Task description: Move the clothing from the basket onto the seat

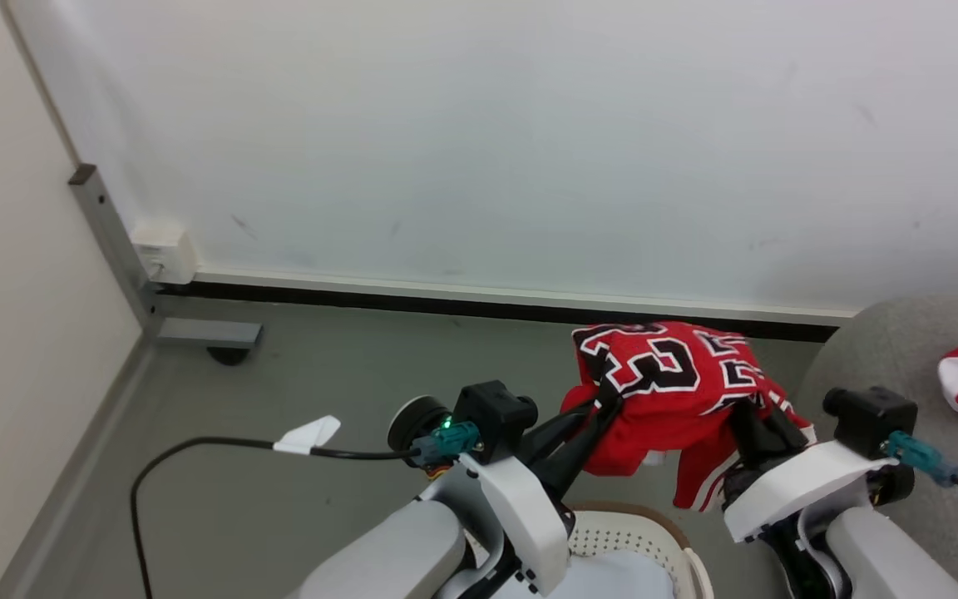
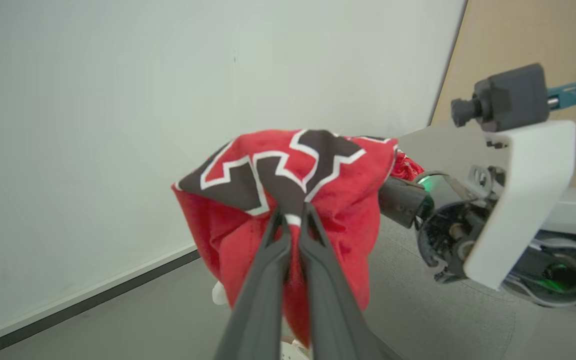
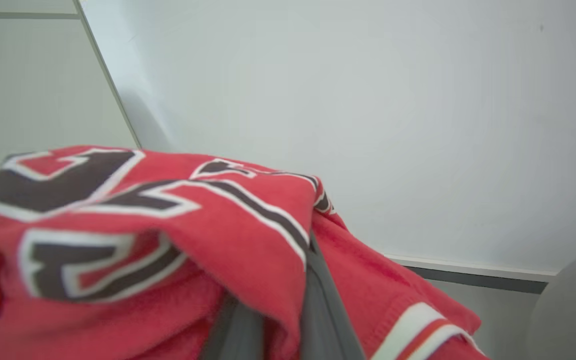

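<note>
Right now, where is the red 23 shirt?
In the head view, the jersey hangs between the left gripper and right gripper, above the basket, left of the seat.

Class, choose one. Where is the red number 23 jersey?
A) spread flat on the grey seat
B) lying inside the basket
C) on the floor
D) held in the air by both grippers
D: the left gripper and right gripper each pinch the jersey, which hangs above the basket.
</note>
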Tool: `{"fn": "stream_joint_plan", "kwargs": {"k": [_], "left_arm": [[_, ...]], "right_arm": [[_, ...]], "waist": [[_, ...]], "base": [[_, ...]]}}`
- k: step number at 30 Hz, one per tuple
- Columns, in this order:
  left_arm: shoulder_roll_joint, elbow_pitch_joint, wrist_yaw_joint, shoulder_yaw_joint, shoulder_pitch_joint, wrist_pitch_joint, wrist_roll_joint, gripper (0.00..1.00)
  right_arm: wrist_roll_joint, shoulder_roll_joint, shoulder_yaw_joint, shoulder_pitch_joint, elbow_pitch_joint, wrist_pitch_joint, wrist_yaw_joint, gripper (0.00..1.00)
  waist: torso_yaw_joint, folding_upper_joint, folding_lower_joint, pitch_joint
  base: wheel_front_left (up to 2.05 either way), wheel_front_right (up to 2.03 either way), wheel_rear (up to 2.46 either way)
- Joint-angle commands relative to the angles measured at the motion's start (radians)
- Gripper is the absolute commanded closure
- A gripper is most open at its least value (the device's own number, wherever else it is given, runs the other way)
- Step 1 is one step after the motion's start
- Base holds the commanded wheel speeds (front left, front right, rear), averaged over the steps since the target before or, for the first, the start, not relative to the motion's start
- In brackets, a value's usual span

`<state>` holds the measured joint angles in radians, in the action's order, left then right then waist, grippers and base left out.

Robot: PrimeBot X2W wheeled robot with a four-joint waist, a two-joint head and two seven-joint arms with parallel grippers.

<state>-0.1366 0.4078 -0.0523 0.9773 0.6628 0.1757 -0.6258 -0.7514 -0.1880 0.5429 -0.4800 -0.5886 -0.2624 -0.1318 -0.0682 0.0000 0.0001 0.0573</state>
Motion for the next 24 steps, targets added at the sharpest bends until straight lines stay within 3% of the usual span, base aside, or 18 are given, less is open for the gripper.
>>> {"fn": "stream_joint_plan", "kwargs": {"k": [1, 16, 24], "left_arm": [[0.001, -0.004, -0.001, 0.003, -0.019, 0.006, 0.001, 0.0], [0.007, -0.037, -0.003, -0.002, -0.057, 0.075, 0.017, 0.0], [-0.004, -0.052, 0.002, -0.035, -0.072, 0.087, 0.071, 0.0]], "right_arm": [[0.01, -0.004, -0.027, 0.015, 0.014, -0.003, 0.002, 1.0], [0.139, -0.064, -0.284, 0.093, 0.179, -0.003, 0.002, 1.0], [0.179, -0.043, -0.374, 0.215, 0.26, -0.003, 0.002, 1.0]], "waist": [[0.033, 0.0, -0.0001, -0.008], [0.288, 0.0, -0.0001, -0.058], [0.409, 0.0, -0.0001, -0.081]], "base": [[0.0, 0.0, 0.0], [0.0, 0.0, 0.0], [0.0, 0.0, 0.0]]}}
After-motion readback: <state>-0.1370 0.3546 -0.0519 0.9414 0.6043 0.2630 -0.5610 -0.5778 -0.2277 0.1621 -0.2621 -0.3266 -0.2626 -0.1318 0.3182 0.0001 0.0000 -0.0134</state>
